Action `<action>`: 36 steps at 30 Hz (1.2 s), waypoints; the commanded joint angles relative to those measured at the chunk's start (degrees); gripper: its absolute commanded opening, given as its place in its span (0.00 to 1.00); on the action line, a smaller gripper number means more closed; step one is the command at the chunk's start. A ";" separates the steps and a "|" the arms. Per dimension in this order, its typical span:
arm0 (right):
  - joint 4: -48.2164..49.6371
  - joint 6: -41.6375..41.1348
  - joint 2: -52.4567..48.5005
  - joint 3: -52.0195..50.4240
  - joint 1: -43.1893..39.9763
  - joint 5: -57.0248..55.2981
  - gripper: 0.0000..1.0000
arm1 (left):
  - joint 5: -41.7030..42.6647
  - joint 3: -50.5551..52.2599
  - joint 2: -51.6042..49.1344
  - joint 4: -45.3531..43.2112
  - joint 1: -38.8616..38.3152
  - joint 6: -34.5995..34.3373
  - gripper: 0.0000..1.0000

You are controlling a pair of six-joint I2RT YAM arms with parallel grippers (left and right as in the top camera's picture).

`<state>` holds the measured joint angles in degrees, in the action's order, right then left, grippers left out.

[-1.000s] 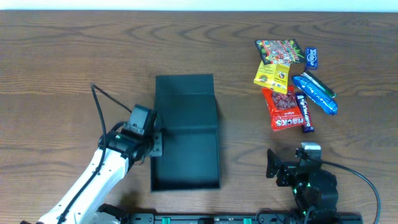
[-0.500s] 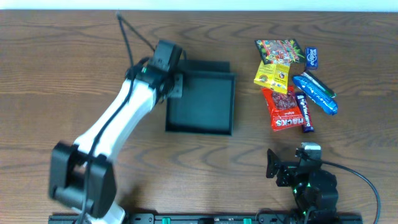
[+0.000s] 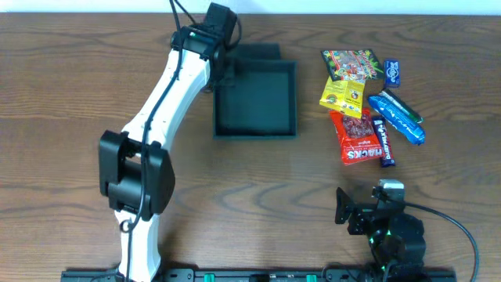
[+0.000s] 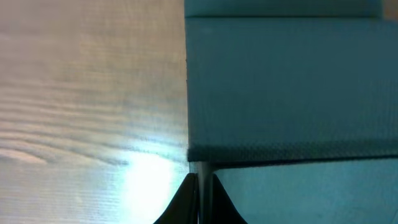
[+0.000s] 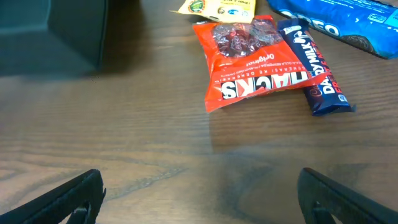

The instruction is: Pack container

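The container (image 3: pixel 256 98), a matte, dark teal cardboard square, is set at the far middle of the wood-grain desk (image 3: pixel 70 94). Its opening is turned upward and its hinged flap is laid toward the far edge. Its left wall is pinched tight between the left fingers (image 4: pixel 185 205). The right fingers (image 5: pixel 74 194) are spread wide, and nothing is held in them.

Robotics test bench: wood-grain table (image 3: pixel 55 157) with a black mounting rail (image 3: pixel 258 276).

- Overhead: straight down, whole table (image 3: pixel 47 117).
- My left wrist: hard up against container (image 4: pixel 286 81).
- My right wrist: low, forward; shares red packet (image 5: pixel 261 59) with overhead.
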<state>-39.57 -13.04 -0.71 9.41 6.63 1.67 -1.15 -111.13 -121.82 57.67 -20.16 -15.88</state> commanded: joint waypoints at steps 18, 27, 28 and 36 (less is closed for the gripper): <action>-0.04 -0.63 0.35 -0.37 -0.44 -0.39 0.99 | 8.26 -1.20 -7.45 7.02 1.11 2.60 0.50; -0.04 -0.61 0.35 -0.37 -0.44 -0.39 0.99 | 8.48 -1.46 -6.25 9.46 1.11 1.90 0.76; -0.04 -0.61 0.35 -0.37 -0.44 -0.39 0.99 | 8.52 -1.68 -5.46 9.81 1.11 1.60 0.75; -0.04 -0.61 0.35 -0.37 -0.44 -0.37 0.99 | 8.07 -2.27 8.41 9.68 1.11 1.49 0.74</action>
<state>-39.57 -13.04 -0.71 9.41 6.63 1.67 7.31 -111.20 -121.91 67.13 -19.33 -13.72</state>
